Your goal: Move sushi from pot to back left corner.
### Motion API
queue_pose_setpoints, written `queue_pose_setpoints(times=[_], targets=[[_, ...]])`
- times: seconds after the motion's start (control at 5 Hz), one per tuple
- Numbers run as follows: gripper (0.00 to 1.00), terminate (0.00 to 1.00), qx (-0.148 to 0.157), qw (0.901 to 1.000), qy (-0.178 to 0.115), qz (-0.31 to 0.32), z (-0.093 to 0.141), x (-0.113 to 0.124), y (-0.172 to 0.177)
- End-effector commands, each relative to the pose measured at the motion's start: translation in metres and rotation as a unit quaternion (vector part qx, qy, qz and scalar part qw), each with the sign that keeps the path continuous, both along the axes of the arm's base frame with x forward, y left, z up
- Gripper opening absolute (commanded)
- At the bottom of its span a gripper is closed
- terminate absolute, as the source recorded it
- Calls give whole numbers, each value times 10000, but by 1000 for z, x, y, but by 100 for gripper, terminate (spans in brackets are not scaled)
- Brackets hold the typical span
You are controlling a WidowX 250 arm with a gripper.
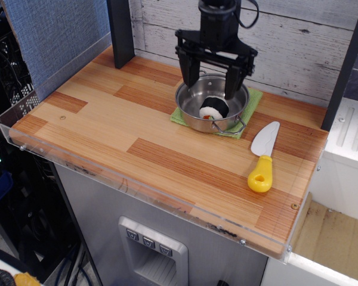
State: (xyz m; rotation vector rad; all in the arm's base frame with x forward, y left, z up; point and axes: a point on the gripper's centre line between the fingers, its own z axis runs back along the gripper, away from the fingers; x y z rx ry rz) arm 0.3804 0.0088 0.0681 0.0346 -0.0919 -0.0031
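Observation:
The sushi (213, 108) lies inside the shiny steel pot (192, 115), black wrap up and white rice face toward the front. The pot sits on a green cloth (253, 100) at the back centre-right of the striped wooden table. My gripper (212, 82) hangs over the pot's back half, open and empty, with its left finger (188, 72) over the pot's left rim and its right finger (231, 82) just above and right of the sushi. The back left corner (110, 62) of the table lies beside the blue-grey panel and the black post.
A toy knife with a yellow handle (262, 159) lies to the right of the pot. A black post (120, 30) stands at the back left, and another black post (345, 68) at the back right. A clear acrylic lip (125, 185) runs along the front edge.

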Motion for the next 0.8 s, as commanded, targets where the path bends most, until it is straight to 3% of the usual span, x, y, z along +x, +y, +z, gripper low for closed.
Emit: queue_pose_setpoints(times=[0.0,0.6], targets=[[100,0,126,9999,18,-57,-8,9,-2],[100,0,111,9997,235,-49,-30,4,-15]])
